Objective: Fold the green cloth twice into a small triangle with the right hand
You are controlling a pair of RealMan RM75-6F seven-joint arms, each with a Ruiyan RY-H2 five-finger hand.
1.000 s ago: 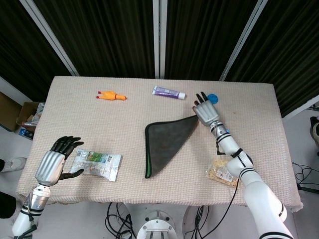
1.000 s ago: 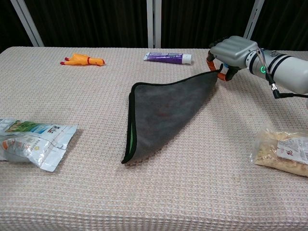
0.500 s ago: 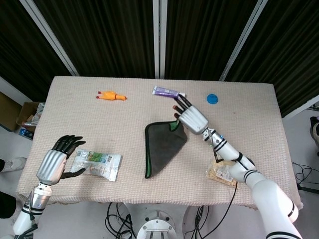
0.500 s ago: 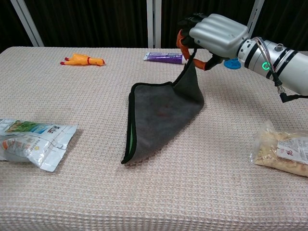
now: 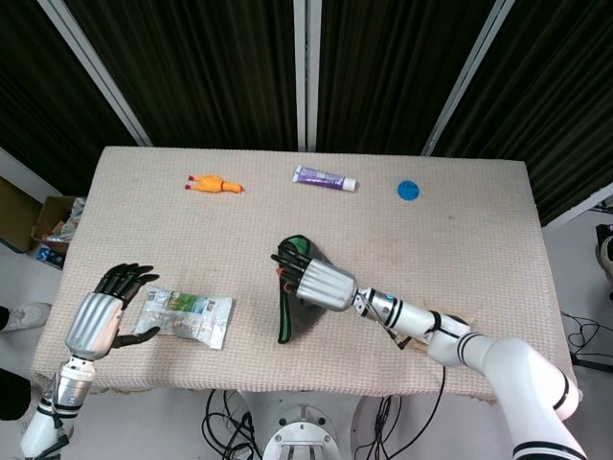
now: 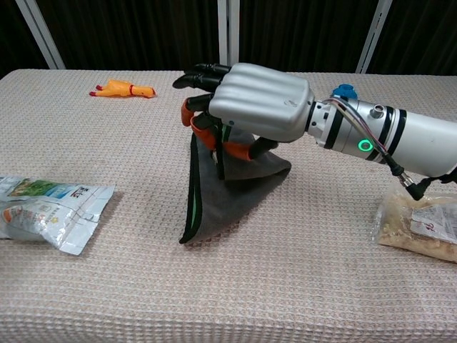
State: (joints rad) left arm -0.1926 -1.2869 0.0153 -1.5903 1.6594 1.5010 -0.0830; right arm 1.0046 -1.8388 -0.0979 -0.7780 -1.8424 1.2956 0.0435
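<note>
The green cloth (image 6: pixel 227 195) lies mid-table as a dark grey folded piece with a green edge (image 5: pixel 284 324) showing. My right hand (image 6: pixel 246 103) pinches one corner of it and holds that corner above the cloth's left side, so the fabric drapes down from the fingers. In the head view the right hand (image 5: pixel 312 280) covers most of the cloth. My left hand (image 5: pixel 101 318) hovers at the table's near left corner, fingers apart, holding nothing. It does not show in the chest view.
A snack packet (image 5: pixel 187 315) lies beside the left hand. A bag of crackers (image 6: pixel 421 221) sits at the near right. Toward the far edge lie a yellow rubber chicken (image 5: pixel 215 185), a purple tube (image 5: pixel 324 177) and a blue cap (image 5: pixel 409 190).
My right hand has carried the cloth's corner from the far right, up and over toward the near left. The cloth is now doubling over on itself. The left hand has stayed put.
</note>
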